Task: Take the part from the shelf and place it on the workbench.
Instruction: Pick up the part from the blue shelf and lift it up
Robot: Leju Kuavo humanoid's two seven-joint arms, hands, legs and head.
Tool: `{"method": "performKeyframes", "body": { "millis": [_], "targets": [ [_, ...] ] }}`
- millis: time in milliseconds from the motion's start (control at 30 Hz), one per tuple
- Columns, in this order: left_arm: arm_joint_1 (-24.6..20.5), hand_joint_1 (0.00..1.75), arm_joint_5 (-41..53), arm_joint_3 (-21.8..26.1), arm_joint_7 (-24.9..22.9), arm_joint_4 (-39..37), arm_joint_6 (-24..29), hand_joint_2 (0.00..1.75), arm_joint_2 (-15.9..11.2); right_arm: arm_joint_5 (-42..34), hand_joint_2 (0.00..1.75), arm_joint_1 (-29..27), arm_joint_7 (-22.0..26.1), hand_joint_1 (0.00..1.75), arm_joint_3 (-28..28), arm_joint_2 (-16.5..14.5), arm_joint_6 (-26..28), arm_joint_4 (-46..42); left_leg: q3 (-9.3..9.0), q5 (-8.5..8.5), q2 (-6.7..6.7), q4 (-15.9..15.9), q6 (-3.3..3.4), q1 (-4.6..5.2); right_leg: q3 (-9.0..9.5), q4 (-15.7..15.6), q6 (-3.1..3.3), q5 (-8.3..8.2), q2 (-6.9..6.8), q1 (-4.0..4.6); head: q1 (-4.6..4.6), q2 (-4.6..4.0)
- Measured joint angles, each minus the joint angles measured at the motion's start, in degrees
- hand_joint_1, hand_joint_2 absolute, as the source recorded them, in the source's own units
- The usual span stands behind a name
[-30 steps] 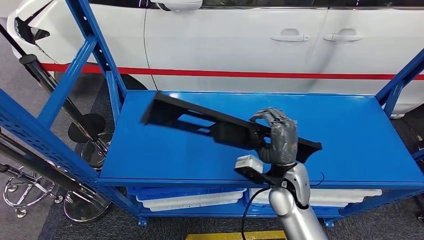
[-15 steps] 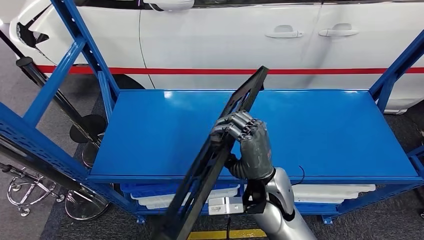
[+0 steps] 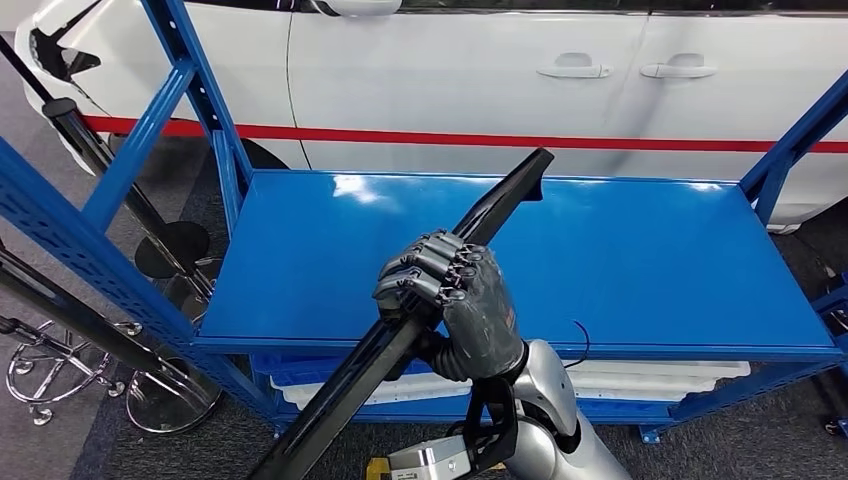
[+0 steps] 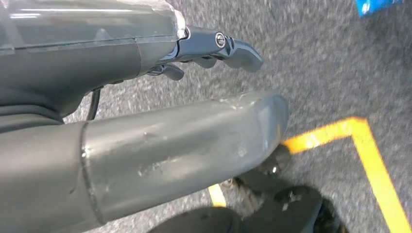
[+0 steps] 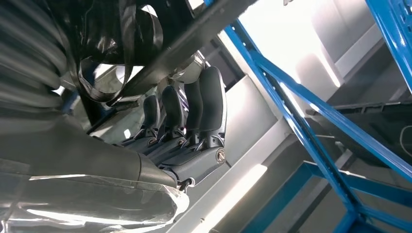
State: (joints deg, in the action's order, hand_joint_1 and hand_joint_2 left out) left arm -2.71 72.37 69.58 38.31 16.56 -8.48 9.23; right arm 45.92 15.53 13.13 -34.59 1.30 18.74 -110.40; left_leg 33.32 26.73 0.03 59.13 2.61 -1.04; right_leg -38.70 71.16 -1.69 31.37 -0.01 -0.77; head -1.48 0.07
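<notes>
already the right hand (image 3: 447, 300) is clamped around the long black part (image 3: 420, 320), holding it tilted, lifted clear of the blue shelf (image 3: 650, 260) behind it. so the pickup looks done; carrying it to the workbench and setting it down remain. the left hand (image 4: 204, 48) hangs over the floor, fingers loosely apart, empty.

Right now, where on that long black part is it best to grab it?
Near the middle of the long black part, across its narrow edge, coming from the robot's side. It is long, thin and tilted, so a central hold probably balances it; the right robot hand already grips it nearer its upper end.
</notes>
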Motion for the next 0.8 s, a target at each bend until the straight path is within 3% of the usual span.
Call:
{"method": "performKeyframes", "body": {
  "millis": [67, 100, 167, 233, 300, 367, 433, 467, 533, 600, 667, 733, 800],
  "targets": [
    [0.0, 0.0, 0.0, -0.1, -0.1, -0.2, 0.0, 0.0, 0.0, 0.0, 1.75, 0.0, 0.0, 1.75, -0.4, 0.1, 0.1, 0.0, -0.07, -0.04, -0.04, 0.1, -0.25, 0.08, 4.13, -8.0, 0.6, -3.24, -0.02, 0.25, 0.0, 0.0],
    [0.0, 0.0, 0.0, -0.2, -0.1, -0.3, 0.0, 0.0, 0.1, 0.0, 1.75, 0.1, 0.0, 1.75, -0.6, 0.2, 0.1, 0.0, 0.02, -0.12, -0.06, 0.1, -0.53, 0.11, 5.39, -10.6, 0.9, -3.99, -0.02, 0.45, -0.01, 0.01],
    [-0.1, 0.0, -0.2, -0.2, -0.3, -0.4, 0.0, 0.0, 0.1, 0.0, 1.75, 0.1, 0.0, 1.75, -0.8, 0.3, 0.2, 0.0, 0.24, -0.34, -0.08, -0.1, -1.23, 0.16, 5.86, -12.2, 1.38, -4.17, 0.02, 0.84, -0.01, 0.01],
    [-0.2, 0.0, -0.5, -0.2, -0.6, -0.5, 0.0, 0.0, 0.1, 0.1, 1.75, 0.0, -0.1, 1.75, -0.8, 0.4, 0.4, 0.0, 0.36, -0.14, -0.07, 0.0, -1.86, 0.11, 5.91, -12.8, 1.98, -4.62, 0.0, 0.55, -0.01, 0.0],
    [-0.2, 0.0, -0.9, -0.2, -0.8, -0.5, -0.3, 0.0, 0.0, 0.2, 1.75, 0.0, -0.2, 1.75, -1.0, 0.4, 0.7, 0.0, 1.63, 2.17, -0.08, 3.1, -2.28, 0.06, 6.12, -13.5, 2.66, -5.16, -0.2, 0.18, -0.03, 0.0],
    [-0.2, 0.0, -1.5, -0.2, -1.2, -0.5, -1.1, 0.0, 0.0, 0.2, 1.75, -0.2, -0.2, 1.75, -1.2, 0.5, 1.1, 0.1, 4.65, 6.3, -0.08, 10.2, -2.58, -0.06, 5.9, -13.5, 2.97, -5.43, -0.43, 0.22, -0.03, 0.0],
    [-0.2, 0.0, -2.0, 0.0, -2.2, -0.5, -1.6, 0.0, 0.0, 0.1, 1.75, -0.7, -0.2, 1.75, -1.3, 0.5, 1.2, 0.2, 6.61, 8.23, -0.07, 15.4, -2.87, -0.13, 5.38, -13.1, 3.02, -5.54, -0.53, 0.24, -0.03, 0.0],
    [-0.2, 0.0, -2.2, 0.1, -2.7, -0.5, -1.7, 0.0, -0.1, 0.0, 1.75, -0.9, -0.2, 1.75, -1.3, 0.5, 1.3, 0.3, 6.14, 7.55, -0.06, 15.0, -2.96, -0.18, 5.09, -12.8, 3.0, -5.55, -0.52, 0.21, -0.03, 0.0],
    [-0.2, 0.0, -2.4, 0.3, -3.1, -0.5, -1.8, 0.0, -0.2, -0.1, 1.75, -1.0, -0.2, 1.75, -1.3, 0.5, 1.3, 0.3, 2.36, 4.32, -0.06, 8.3, -3.0, -0.33, 4.51, -12.0, 2.8, -5.44, -0.46, 0.12, -0.03, 0.0],
    [-0.4, 0.0, -2.5, 0.6, -3.4, -0.5, -1.8, 0.0, -0.3, -0.3, 1.75, -1.1, -0.2, 1.75, -1.3, 0.5, 1.5, 0.3, -0.76, 2.29, -0.18, 2.2, -2.75, -0.21, 3.87, -11.1, 2.19, -5.35, -0.34, 0.28, -0.03, 0.0],
    [-0.5, 0.0, -2.7, 0.8, -3.9, -0.6, -1.7, 0.0, -0.3, -0.7, 1.75, -1.2, -0.1, 1.75, -1.3, 0.5, 1.6, 0.3, -1.06, 1.93, -0.34, 1.2, -2.21, 0.06, 3.47, -10.8, 1.4, -5.61, -0.26, 0.46, -0.02, 0.0],
    [-0.5, 0.0, -2.8, 0.9, -4.3, -0.6, -1.6, 0.0, -0.2, -1.3, 1.75, -1.5, 0.0, 1.75, -1.3, 0.6, 1.7, 0.2, -0.65, 1.17, -0.24, 1.0, -1.27, 0.01, 3.2, -10.7, 0.67, -5.64, -0.13, 0.31, 0.0, 0.0],
    [-0.6, 0.0, -2.8, 0.9, -4.7, -0.6, -1.5, 0.0, -0.2, -2.0, 1.75, -1.7, 0.2, 1.75, -1.3, 0.8, 1.8, 0.0, 0.05, 0.2, 0.01, 0.5, -0.23, -0.13, 2.11, -8.2, 0.1, -2.91, 0.01, 0.13, 0.02, 0.0]
  ]
}}
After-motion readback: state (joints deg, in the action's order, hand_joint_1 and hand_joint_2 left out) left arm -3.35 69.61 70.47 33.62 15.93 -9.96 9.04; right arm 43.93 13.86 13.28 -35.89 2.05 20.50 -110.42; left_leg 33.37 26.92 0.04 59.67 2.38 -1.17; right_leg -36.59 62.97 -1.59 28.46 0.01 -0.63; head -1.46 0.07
